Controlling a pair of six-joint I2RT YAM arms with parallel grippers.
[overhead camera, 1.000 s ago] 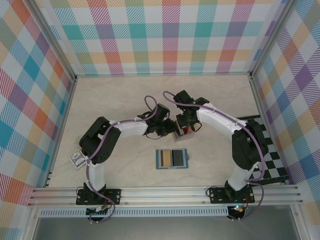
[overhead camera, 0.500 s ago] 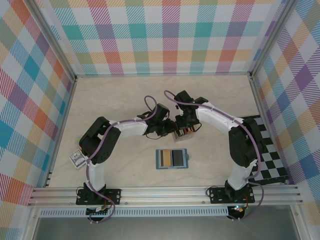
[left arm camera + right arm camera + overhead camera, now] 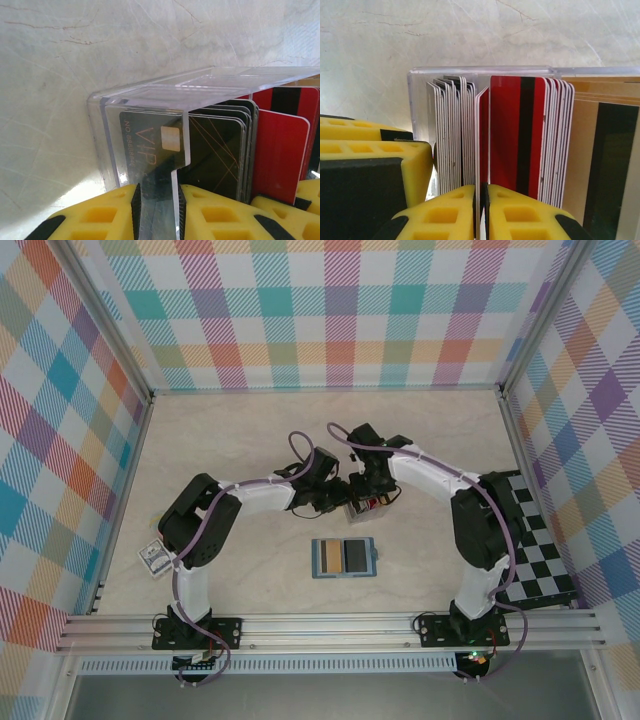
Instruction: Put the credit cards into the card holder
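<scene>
- Surface (image 3: 250,440): holder (image 3: 372,558) lies open, flat, near centre, long axis left-right.
- Rack (image 3: 145,92) beyond it: cards (image 3: 512,135) stand on edge, packed face to face.
- Left claw (image 3: 157,210) clamps rack's clear wall.
- Right claw (image 3: 481,200), nearly shut, straddles one red card (image 3: 484,135).

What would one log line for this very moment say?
left gripper: shut on clear rack | right gripper: closing on red card | card holder: open
</scene>
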